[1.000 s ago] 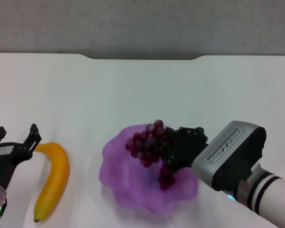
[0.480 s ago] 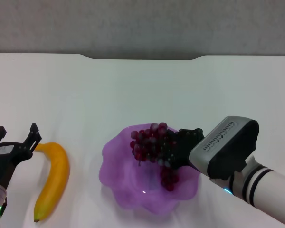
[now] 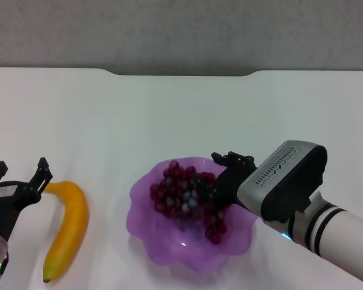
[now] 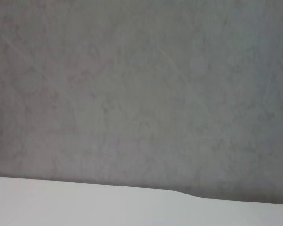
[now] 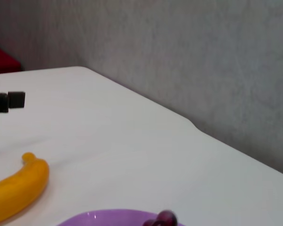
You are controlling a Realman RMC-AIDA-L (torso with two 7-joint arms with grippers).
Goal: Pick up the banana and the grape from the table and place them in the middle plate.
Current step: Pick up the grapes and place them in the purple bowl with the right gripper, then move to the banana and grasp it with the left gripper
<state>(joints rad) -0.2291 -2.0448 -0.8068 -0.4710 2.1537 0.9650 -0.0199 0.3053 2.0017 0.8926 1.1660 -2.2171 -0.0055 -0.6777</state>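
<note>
One grape (image 3: 186, 198) bunch is seen in the one middle plate (image 3: 146, 235) — the right gripper (image 3: 221, 181) beside it, fingers partly open. One banana (image 3: 68, 228) is left on the table (image 3: 181, 115) — the left gripper (image 3: 21, 175) spread nearby.

Saw a wide white table (image 3: 181, 115), plain and flat, softly lit all over. Noticed a shallow notch (image 3: 181, 73) cut into the middle of its far edge. Looked past that edge onto a plain grey wall (image 3: 181, 30), dull and a little blotchy. Spotted a bit of something red (image 5: 2, 59) low by the wall, off the table's far left corner; could not tell what.
</note>
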